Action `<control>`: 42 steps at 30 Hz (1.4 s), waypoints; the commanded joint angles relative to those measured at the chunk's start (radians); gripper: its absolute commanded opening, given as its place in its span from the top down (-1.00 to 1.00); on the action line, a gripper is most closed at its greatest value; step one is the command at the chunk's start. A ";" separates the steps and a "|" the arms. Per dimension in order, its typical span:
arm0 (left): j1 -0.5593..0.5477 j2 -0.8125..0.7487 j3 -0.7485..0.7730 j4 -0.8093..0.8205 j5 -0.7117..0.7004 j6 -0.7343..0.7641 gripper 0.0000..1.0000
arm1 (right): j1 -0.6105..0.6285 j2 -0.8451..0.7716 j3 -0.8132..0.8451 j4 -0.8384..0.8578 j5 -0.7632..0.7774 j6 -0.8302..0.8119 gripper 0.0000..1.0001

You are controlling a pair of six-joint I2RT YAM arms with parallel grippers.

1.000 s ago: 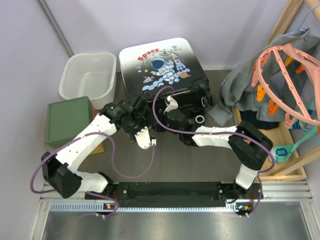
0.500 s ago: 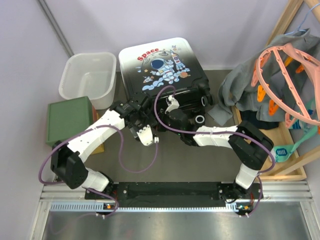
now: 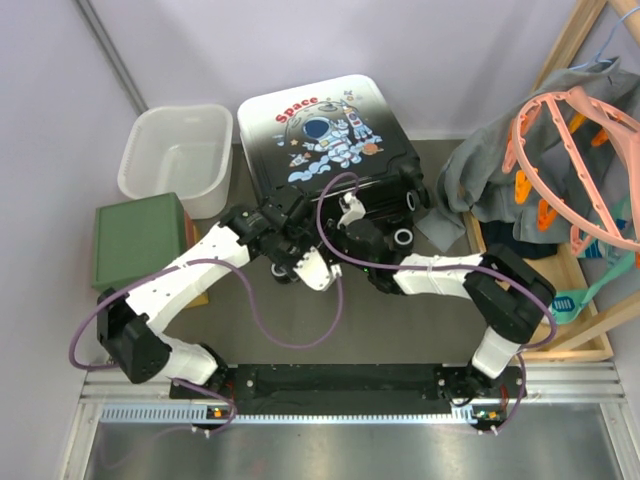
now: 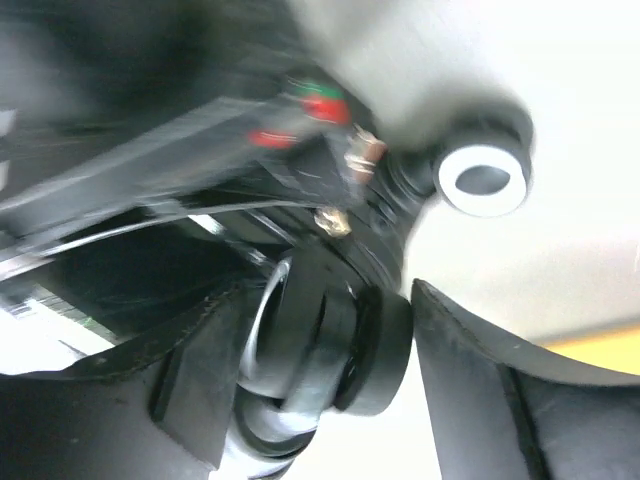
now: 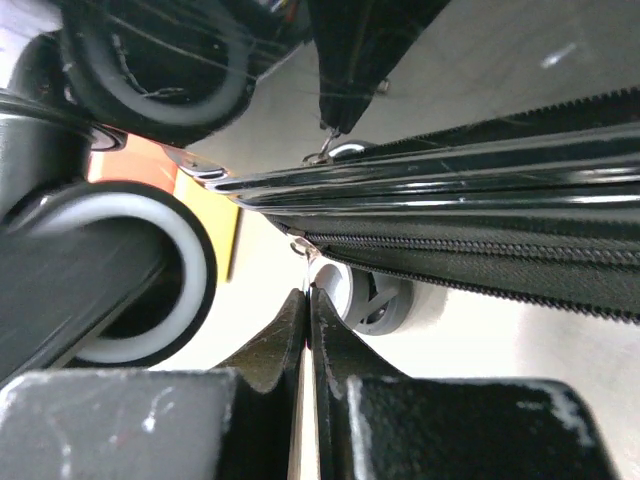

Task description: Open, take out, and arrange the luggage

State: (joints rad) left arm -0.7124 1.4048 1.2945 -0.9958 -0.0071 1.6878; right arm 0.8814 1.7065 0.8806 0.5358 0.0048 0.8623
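The luggage (image 3: 320, 130) lies flat at the back centre, astronaut print and red "Space" facing up, its wheeled end towards me. My left gripper (image 3: 288, 228) is at its near left corner; in the left wrist view the gripper (image 4: 330, 300) has its fingers (image 4: 470, 390) on both sides of a black wheel (image 4: 330, 350), touching it. My right gripper (image 3: 345, 232) is at the luggage's near edge; in the right wrist view it (image 5: 307, 292) is shut on a thin metal zipper pull (image 5: 304, 262) hanging from the black zipper (image 5: 450, 255).
A white plastic basket (image 3: 175, 155) stands at the back left, with a green-topped box (image 3: 135, 240) in front of it. Grey clothes (image 3: 500, 170) and pink hangers (image 3: 570, 150) hang on a wooden rack (image 3: 590, 330) at the right. A grey cloth (image 3: 440, 228) lies beside the luggage.
My left arm has swung right, bringing its gripper along the luggage's near edge to the wheel. The right gripper has shifted slightly right; the luggage's near end has too.
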 commanded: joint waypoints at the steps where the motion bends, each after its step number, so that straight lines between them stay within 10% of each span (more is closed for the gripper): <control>1: -0.055 -0.053 0.114 0.063 0.165 -0.403 1.00 | -0.018 -0.110 -0.058 -0.002 -0.029 -0.043 1.00; 7: -0.125 -0.119 0.071 0.077 0.153 -0.580 1.00 | -0.018 -0.214 -0.143 -0.031 -0.034 -0.071 1.00; 15: -0.130 -0.066 0.177 -0.082 0.084 -0.337 1.00 | -0.018 -0.188 -0.129 -0.065 -0.037 -0.100 1.00; 20: -0.127 0.108 0.431 -0.387 0.072 -0.346 -0.55 | -0.019 -0.177 -0.132 -0.057 -0.026 -0.098 1.00; 23: -0.127 0.085 0.384 -0.380 0.016 -0.266 -0.98 | -0.019 -0.174 -0.140 -0.048 -0.029 -0.095 1.00; 30: -0.127 -0.033 0.155 -0.265 -0.053 0.008 -0.98 | -0.021 -0.163 -0.140 -0.039 -0.032 -0.091 1.00; 42: -0.119 0.066 0.160 -0.181 -0.100 0.015 -0.90 | -0.021 -0.142 -0.144 -0.017 -0.045 -0.077 1.00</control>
State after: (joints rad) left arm -0.8391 1.4448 1.4593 -1.2060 -0.0742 1.6501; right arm 0.8654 1.5497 0.7387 0.4946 -0.0284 0.7883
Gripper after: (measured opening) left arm 0.969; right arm 0.006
